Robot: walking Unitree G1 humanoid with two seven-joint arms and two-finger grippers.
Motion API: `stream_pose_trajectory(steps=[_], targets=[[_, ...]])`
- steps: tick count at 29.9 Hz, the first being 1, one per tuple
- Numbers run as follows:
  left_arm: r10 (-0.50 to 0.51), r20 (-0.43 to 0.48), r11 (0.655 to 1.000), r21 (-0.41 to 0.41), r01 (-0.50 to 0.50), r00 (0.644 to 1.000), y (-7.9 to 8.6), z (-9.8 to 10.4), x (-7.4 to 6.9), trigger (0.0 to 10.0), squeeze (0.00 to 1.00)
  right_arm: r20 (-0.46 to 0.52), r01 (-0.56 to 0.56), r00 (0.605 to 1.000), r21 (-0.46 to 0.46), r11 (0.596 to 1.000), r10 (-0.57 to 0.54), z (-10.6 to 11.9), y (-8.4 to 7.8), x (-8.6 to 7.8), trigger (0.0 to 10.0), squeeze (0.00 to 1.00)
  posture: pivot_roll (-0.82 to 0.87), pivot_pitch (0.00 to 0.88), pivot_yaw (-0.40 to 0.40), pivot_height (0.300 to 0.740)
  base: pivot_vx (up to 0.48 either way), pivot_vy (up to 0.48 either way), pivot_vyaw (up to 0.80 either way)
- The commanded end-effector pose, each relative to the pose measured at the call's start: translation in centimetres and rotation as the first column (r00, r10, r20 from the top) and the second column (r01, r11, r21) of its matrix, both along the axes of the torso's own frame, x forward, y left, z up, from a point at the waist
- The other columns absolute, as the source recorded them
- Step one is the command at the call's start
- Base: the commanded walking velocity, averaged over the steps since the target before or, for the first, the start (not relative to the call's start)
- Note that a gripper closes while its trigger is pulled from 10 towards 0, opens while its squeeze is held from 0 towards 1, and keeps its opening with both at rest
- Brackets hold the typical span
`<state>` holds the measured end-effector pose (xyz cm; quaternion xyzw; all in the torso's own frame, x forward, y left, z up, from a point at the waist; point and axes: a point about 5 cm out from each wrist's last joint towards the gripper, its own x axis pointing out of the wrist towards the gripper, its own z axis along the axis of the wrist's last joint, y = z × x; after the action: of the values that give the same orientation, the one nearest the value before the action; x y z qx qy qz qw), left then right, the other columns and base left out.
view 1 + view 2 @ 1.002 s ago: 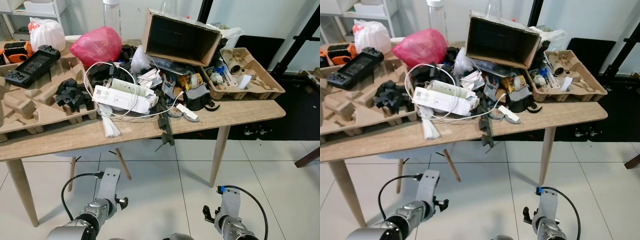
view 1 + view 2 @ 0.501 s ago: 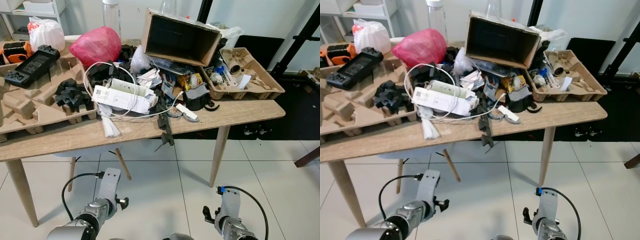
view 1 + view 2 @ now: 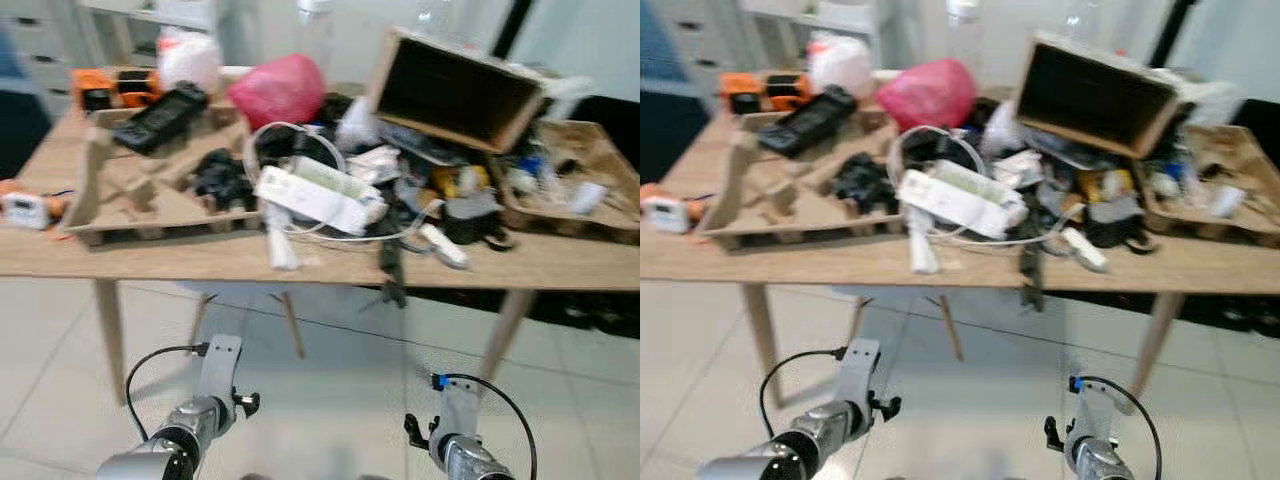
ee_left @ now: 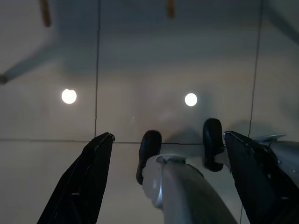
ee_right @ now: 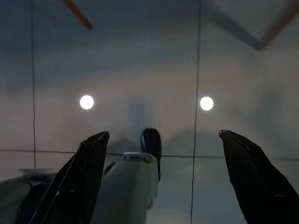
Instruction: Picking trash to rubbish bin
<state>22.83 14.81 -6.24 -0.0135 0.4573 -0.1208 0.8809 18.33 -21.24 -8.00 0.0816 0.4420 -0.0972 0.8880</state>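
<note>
- Wooden bench (image 3: 150, 262) spans the head views from 9 to 3 o'clock, and more of its left end shows than half a second ago; the whole picture has slid and blurred, so the camera has turned to the robot's left and the clutter itself has not moved.
- Moulded pulp tray (image 3: 135, 190) sits at 10 o'clock with a black handheld controller (image 3: 160, 105) on it; a small white device (image 3: 20, 208) has come into view at the bench's left edge.
- Open cardboard box (image 3: 455, 90) lies tipped on its side at 1 o'clock, with a second pulp tray (image 3: 575, 185) at 2 o'clock.
- Trash is piled mid-bench at 12 o'clock: a red plastic bag (image 3: 280, 88), a white power strip (image 3: 315, 195) looped in white cable (image 3: 300, 135), and crumpled wrappers reaching the front edge.
- No rubbish bin can be seen, so my guess is the turn is a search for it or for a better stance; nothing has been picked yet.
- Tiled floor (image 3: 330, 370) between robot and bench is open, though the bench legs and front edge sit close ahead.
- Left gripper (image 4: 163, 154) hangs at 7 o'clock over the floor, jaws spread wide and holding nothing.
- Right gripper (image 5: 161, 156) hangs at 5 o'clock, jaws likewise released.
</note>
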Motion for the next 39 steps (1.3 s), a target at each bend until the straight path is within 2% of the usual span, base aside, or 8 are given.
stream_pose_trajectory(steps=[1, 7, 14, 18, 20, 23, 30, 39], targets=[[-0.006, -0.006, 1.000, -0.010, 0.006, 1.000, -0.2, -0.1, -0.2, 10.0, 0.00, -0.009, 0.001, 1.000, -0.006, 1.000, -0.001, -0.2, -0.1, -0.4, 10.0, 0.00, 0.15, 0.046, -0.075, 0.740, 0.000, 0.000, 0.76], [-0.017, -0.010, 1.000, -0.008, 0.017, 1.000, -0.2, -0.2, -0.3, 10.0, 0.00, -0.020, 0.017, 1.000, -0.028, 0.999, -0.018, -0.2, -0.3, -0.6, 10.0, 0.00, 0.15, 0.046, -0.075, 0.740, 0.000, 0.000, 0.65], [-0.032, -0.012, 0.999, 0.000, 0.032, 0.999, -0.2, -0.1, -0.3, 10.0, 0.00, -0.023, 0.034, 0.999, -0.044, 0.998, -0.035, -0.1, -0.7, -0.4, 10.0, 0.00, 0.15, 0.044, -0.073, 0.740, 0.000, -0.053, 0.00], [-0.028, -0.014, 1.000, 0.003, 0.028, 1.000, -0.1, -0.1, -0.2, 10.0, 0.00, -0.021, -0.009, 1.000, -0.064, 0.998, 0.008, 0.1, -0.7, -0.1, 10.0, 0.00, 0.15, 0.044, -0.073, 0.740, 0.000, -0.454, 0.00], [-0.028, -0.018, 1.000, -0.001, 0.028, 0.999, -0.2, -0.2, -0.4, 10.0, 0.00, -0.026, -0.076, 0.997, -0.106, 0.992, 0.073, 0.2, -0.9, 0.0, 10.0, 0.00, 0.15, 0.044, -0.073, 0.740, 0.000, 0.000, 0.00], [-0.032, -0.023, 1.000, -0.001, 0.032, 0.999, -0.1, -0.3, -0.5, 10.0, 0.00, -0.029, -0.111, 0.994, -0.130, 0.985, 0.108, 0.3, -1.3, 0.0, 10.0, 0.00, 0.15, 0.044, -0.073, 0.740, 0.000, 0.000, 0.00], [-0.045, -0.021, 0.999, 0.004, 0.045, 0.999, 0.1, -0.3, -0.6, 10.0, 0.00, -0.028, -0.113, 0.994, -0.146, 0.983, 0.110, 0.5, -2.2, -0.1, 10.0, 0.00, 0.15, 0.044, -0.073, 0.740, 0.000, 0.000, 0.00], [0.000, -0.004, 1.000, 0.011, 0.000, 1.000, 0.7, -0.1, -0.3, 10.0, 0.00, 0.001, -0.176, 0.984, -0.143, 0.974, 0.178, 0.9, -1.3, 1.0, 10.0, 0.00, 0.14, 0.035, -0.075, 0.740, 0.000, -0.190, 0.00]])
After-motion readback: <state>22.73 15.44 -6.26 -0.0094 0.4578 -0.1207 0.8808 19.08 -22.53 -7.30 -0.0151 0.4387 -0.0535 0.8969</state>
